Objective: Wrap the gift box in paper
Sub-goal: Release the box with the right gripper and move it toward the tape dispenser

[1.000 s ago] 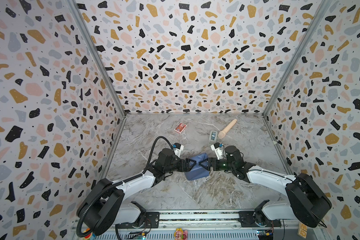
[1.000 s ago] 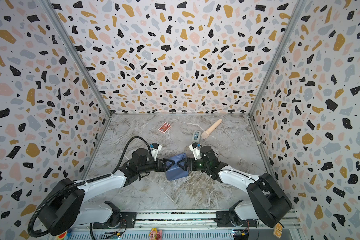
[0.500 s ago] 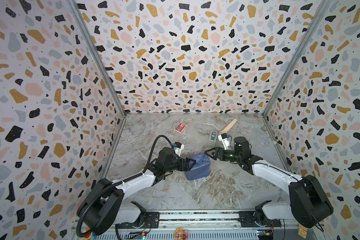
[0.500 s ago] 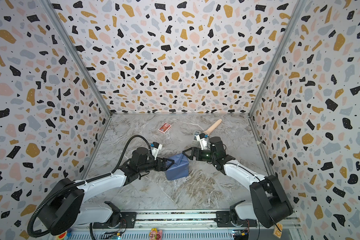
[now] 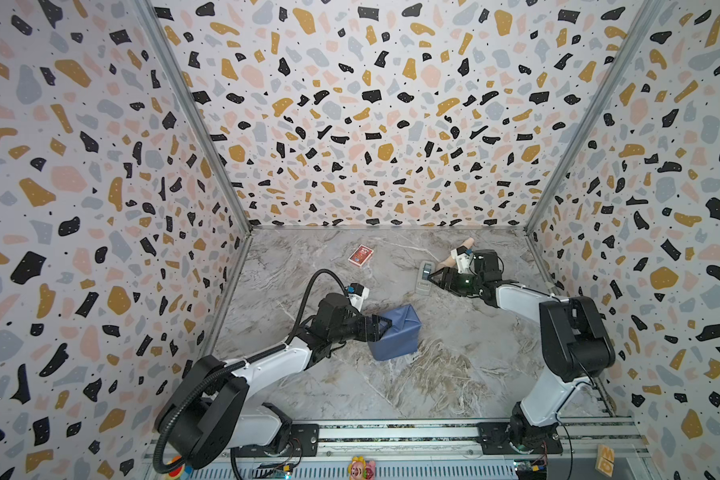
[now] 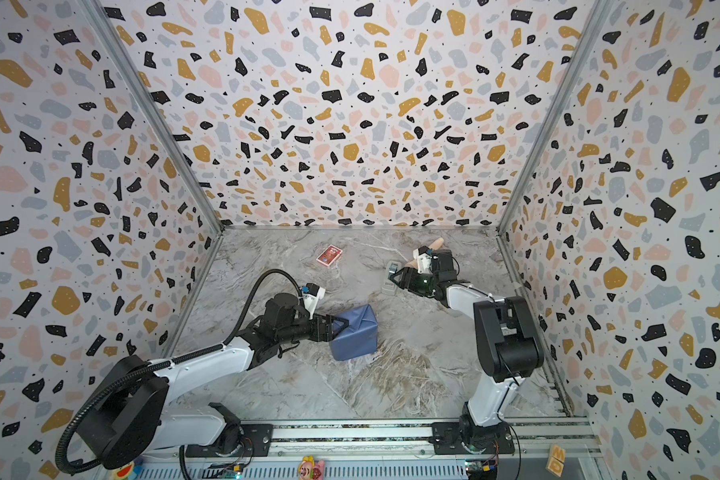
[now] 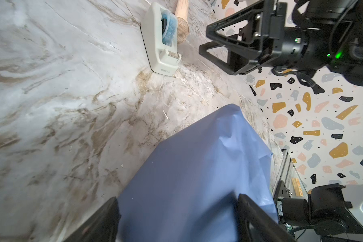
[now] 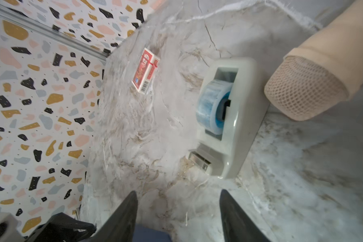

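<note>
The box is wholly covered by the paper (image 5: 395,337) and is set near the middle of the bench (image 5: 454,374), somewhat toward its front edge. Its left end is gripped by the left gripper (image 5: 383,324): the jaws are spread wide, and in the left wrist view both fingers (image 7: 105,222) are seen against the paper, which fills the gap between them. The right gripper (image 5: 434,278) is placed well apart from the box, toward the far right corner, just beside a tape dispenser (image 5: 424,287). Its jaws are partly open and nothing is held; in the right wrist view only bare bench is seen between the fingers (image 8: 124,215). A beige rod (image 5: 467,243) is laid just beside the dispenser, and a red card pack (image 5: 361,254) near the far edge.
</note>
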### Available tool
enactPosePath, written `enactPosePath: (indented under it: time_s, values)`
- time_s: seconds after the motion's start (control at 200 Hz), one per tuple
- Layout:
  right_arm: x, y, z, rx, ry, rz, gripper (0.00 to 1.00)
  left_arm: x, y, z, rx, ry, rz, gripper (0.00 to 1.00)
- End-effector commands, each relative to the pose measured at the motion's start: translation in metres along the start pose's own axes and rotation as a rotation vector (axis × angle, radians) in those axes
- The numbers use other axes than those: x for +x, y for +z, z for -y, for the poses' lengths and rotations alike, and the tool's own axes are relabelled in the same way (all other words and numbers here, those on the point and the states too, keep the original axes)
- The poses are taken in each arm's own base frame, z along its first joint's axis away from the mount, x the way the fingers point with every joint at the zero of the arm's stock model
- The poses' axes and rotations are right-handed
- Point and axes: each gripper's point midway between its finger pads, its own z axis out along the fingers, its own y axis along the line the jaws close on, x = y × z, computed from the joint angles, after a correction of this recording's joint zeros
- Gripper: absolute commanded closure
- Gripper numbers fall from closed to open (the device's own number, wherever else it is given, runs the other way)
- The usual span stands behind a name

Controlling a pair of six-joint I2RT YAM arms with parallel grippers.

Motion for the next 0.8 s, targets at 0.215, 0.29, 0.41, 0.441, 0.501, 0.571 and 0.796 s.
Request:
enactPosePath:
  time_s: [0.215, 0.29, 0.41, 0.441, 0.501, 0.571, 0.796]
  values:
    - [-0.015, 0.028, 0.002, -0.065, -0.020, -0.041, 0.49, 0.049, 0.003, -0.034, -0.124, -0.052, -0.172, 0.14]
    - [-0.013, 0.033, 0.006, -0.068, -0.010, -0.049, 0.51, 0.049, 0.003, -0.034, -0.124, -0.050, -0.173, 0.14]
    - [-0.011, 0.041, 0.012, -0.077, 0.009, -0.065, 0.53, 0.048, 0.002, -0.034, -0.124, -0.046, -0.172, 0.14]
    - [-0.010, 0.043, 0.014, -0.077, 0.020, -0.070, 0.53, 0.048, 0.002, -0.034, -0.125, -0.046, -0.172, 0.14]
    - [-0.008, 0.046, 0.017, -0.083, 0.032, -0.074, 0.55, 0.049, 0.002, -0.035, -0.125, -0.045, -0.173, 0.15]
    - [-0.004, 0.051, 0.020, -0.089, 0.065, -0.091, 0.58, 0.049, 0.002, -0.035, -0.125, -0.044, -0.171, 0.15]
    - [0.005, 0.057, 0.023, -0.145, 0.163, -0.096, 0.77, 0.049, 0.001, -0.035, -0.127, -0.043, -0.170, 0.15]
